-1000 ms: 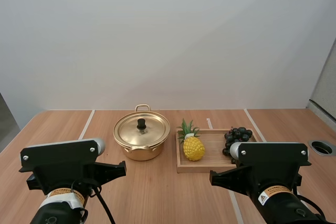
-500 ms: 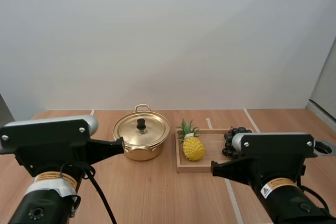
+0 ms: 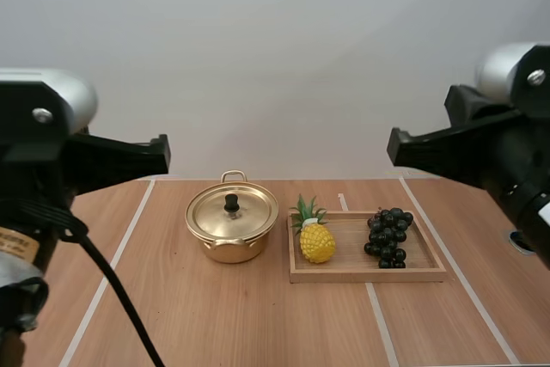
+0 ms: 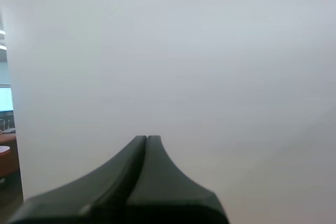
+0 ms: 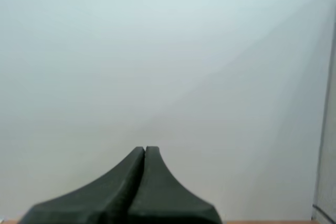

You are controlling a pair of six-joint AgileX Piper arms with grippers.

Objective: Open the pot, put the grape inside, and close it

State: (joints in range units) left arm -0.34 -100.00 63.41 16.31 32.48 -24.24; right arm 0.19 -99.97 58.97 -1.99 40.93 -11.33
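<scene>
High view, layout: a wooden table point(image 3: 258, 324) with pale lines running across its grain carries a pot point(image 3: 230, 252) and, just beside it on the right, a wooden tray point(image 3: 367, 276).
Pot: a round, shiny, gold-coloured metal vessel with a loop handle on the far side and another on the near side. It stands upright.
Lid: the lid point(image 3: 251, 211) is a shallow gold dome seated on the pot, so the pot is closed. A small black knob point(image 3: 231, 203) rises at its centre.
Tray: rectangular, made of light wood with a low raised rim. It holds two things that lie well apart.
Grapes: the bunch of grapes point(image 3: 388, 238) is a dark cluster of small glossy spheres lying in the right half of the tray, outside the pot.
Pineapple: the pineapple point(image 3: 316, 243) has a yellow, bumpy body and a green leafy crown. It stands in the left half of the tray, on the side nearest the pot.
Arms, high view: the left arm point(image 3: 43, 169) and the right arm point(image 3: 490, 148) are raised at either side, high above the table and well apart from the pot and tray.
Left wrist view: the left gripper point(image 4: 146, 138) is clenched on nothing, its two black fingers pressed together into one dark wedge.
Right wrist view: the right gripper point(image 5: 145, 149) is likewise clenched and empty, with a thin seam between its joined fingers.
</scene>
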